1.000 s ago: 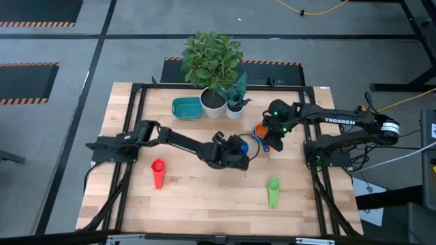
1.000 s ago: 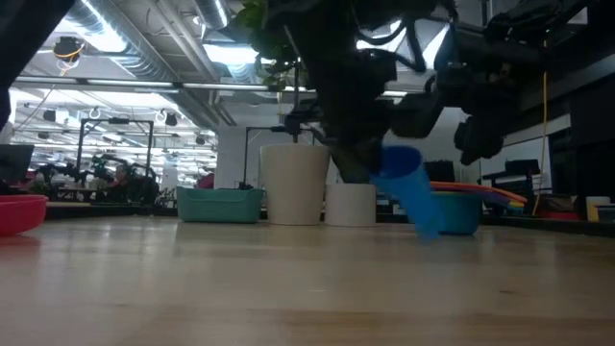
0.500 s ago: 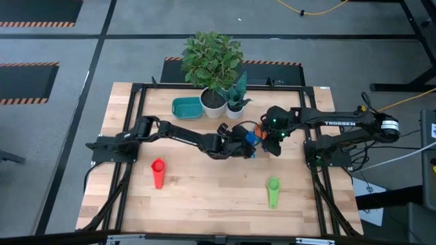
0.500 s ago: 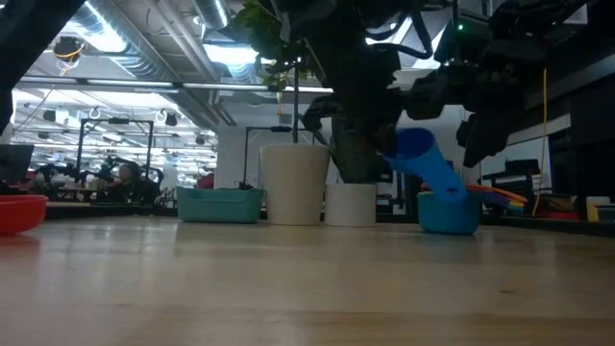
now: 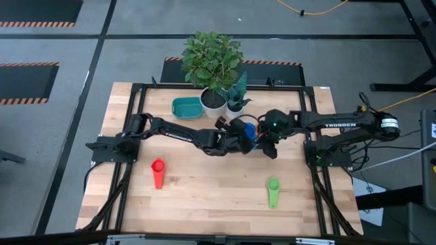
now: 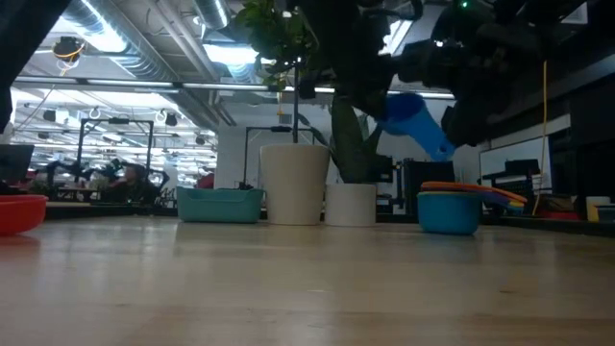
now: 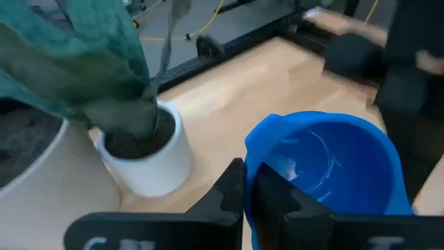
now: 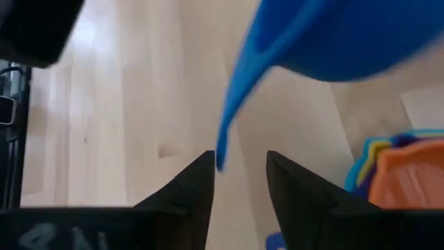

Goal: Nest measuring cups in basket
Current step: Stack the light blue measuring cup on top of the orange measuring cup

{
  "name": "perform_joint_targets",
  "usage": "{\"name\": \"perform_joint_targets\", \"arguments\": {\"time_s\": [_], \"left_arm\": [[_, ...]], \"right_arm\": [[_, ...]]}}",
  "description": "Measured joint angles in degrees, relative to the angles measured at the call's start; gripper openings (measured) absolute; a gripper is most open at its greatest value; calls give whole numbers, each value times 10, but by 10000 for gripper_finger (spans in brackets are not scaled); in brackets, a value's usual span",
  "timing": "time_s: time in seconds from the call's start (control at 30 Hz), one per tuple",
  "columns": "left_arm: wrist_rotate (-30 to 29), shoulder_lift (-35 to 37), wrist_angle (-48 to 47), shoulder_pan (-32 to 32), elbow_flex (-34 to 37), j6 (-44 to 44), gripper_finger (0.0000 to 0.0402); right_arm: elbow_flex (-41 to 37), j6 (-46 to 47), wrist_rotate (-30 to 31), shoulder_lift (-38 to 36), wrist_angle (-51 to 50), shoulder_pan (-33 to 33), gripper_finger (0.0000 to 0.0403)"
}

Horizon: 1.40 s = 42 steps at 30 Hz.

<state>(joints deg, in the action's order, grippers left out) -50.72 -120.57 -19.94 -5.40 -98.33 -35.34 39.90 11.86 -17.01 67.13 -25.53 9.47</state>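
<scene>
Left gripper (image 5: 240, 135): centre of the high view, right of middle — jaws clamped on the rim of the blue cup (image 7: 326, 173), per left wrist view.
Blue cup: held off the surface (image 5: 204, 197); tilted, upper right of the low view (image 6: 413, 120), above and left of the stack.
Right gripper (image 5: 267, 141): just right of the left gripper in the high view; jaws parted, with the blue cup's handle (image 8: 232, 118) just above the gap, not gripped.
Nested stack (image 6: 452, 207): light blue cup lowest, orange and yellow rims showing — resting on the surface, right of the small white pot (image 6: 350, 204).
Basket (image 5: 186, 107): upper centre-left of the high view, beside the larger plant pot (image 5: 212, 101); no cup visible in it.
Red cup (image 5: 158, 170): lower left of the surface, well apart.
Green cup (image 5: 273, 189): lower right of the surface, alone.
</scene>
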Motion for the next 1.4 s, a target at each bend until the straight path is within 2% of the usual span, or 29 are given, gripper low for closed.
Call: {"name": "perform_joint_targets", "arguments": {"time_s": [0.5, 0.63, 0.73, 0.87, 1.4], "left_arm": [[-8, 5, 4, 0, -1, -1, 6], [-8, 5, 4, 0, -1, -1, 5], [-7, 5, 4, 0, -1, -1, 6], [-11, 5, 4, -1, -1, -1, 9], [-8, 5, 3, 0, -1, 0, 19]], "right_arm": [[0, -1, -5, 0, 51, -22, 134], [0, -2, -4, 0, 58, -22, 110], [0, -4, 0, 0, 60, -22, 74], [0, -2, 37, 0, 61, -22, 17], [-1, -1, 54, -2, 57, -22, 8]]}}
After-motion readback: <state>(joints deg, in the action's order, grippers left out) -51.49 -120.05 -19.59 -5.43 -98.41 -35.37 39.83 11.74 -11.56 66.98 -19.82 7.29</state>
